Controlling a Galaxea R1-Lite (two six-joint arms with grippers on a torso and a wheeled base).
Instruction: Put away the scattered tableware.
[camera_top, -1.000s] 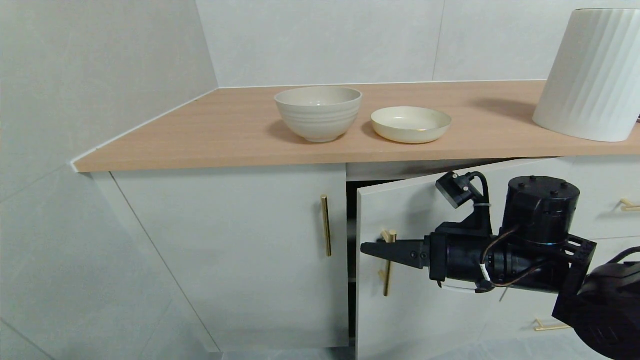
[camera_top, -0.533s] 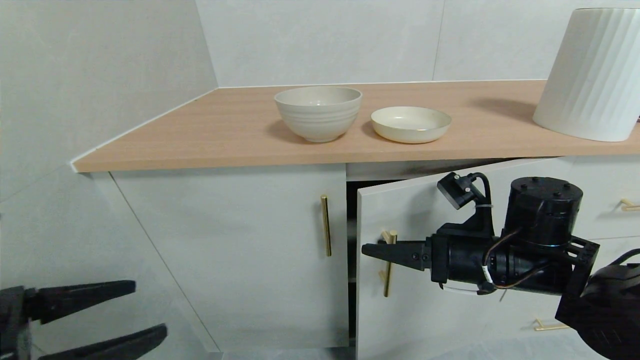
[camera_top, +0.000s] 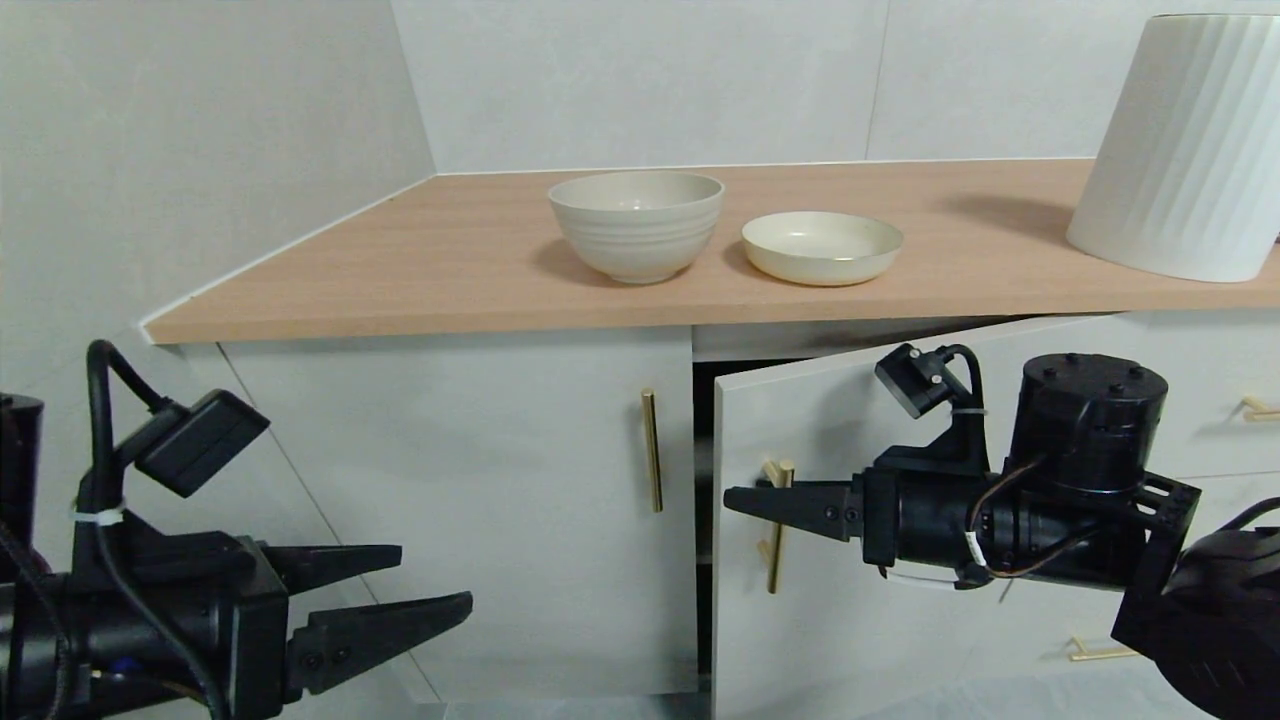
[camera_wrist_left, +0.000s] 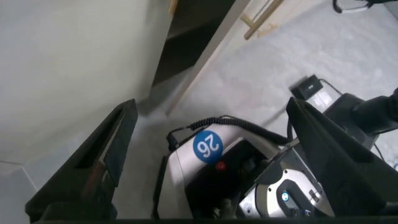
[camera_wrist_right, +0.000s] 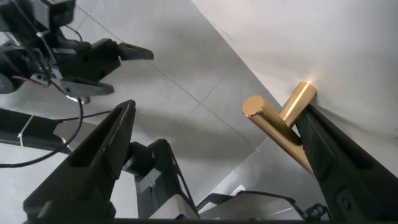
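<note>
A beige ribbed bowl (camera_top: 636, 225) and a shallow cream dish (camera_top: 822, 247) stand side by side on the wooden countertop (camera_top: 400, 270). Below them, the right cabinet door (camera_top: 850, 600) is slightly ajar. My right gripper (camera_top: 742, 498) is at that door's brass handle (camera_top: 776, 525). In the right wrist view the right gripper (camera_wrist_right: 217, 111) is open, with the handle (camera_wrist_right: 280, 115) against one finger (camera_wrist_right: 336, 168). My left gripper (camera_top: 435, 582) is open and holds nothing, low in front of the left cabinet door (camera_top: 470, 500); its fingers (camera_wrist_left: 99, 162) are spread wide.
The left door is shut and has a vertical brass handle (camera_top: 651, 450). A tall white ribbed cylinder (camera_top: 1185, 150) stands on the counter at the right. Drawer handles (camera_top: 1258, 408) lie further right. A tiled wall closes in the left side.
My left arm has come into view from the lower left and moved up and to the right, its gripper open. The right gripper has barely moved at the handle.
</note>
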